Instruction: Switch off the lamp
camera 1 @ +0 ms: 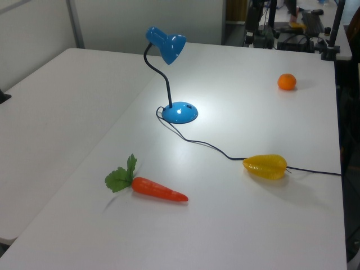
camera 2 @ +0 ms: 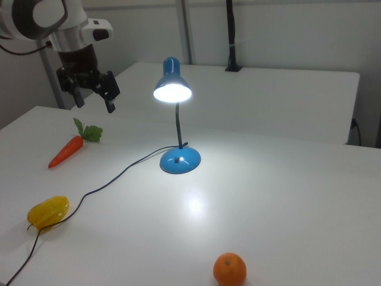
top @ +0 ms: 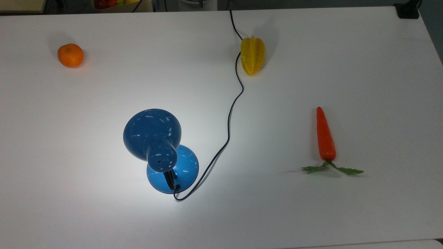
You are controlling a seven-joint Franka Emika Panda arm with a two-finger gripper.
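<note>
The lamp (camera 2: 177, 122) burns bright mid-table (camera 2: 286, 179), its shade throwing a white pool around the blue base (camera 2: 180, 160). My end effector (camera 2: 92, 95) hangs in the air with fingers spread, empty, well apart from the lamp on the right view's left, above the carrot (camera 2: 66, 150). Nothing is done: I judge the whole reach and switch press remain.
</note>
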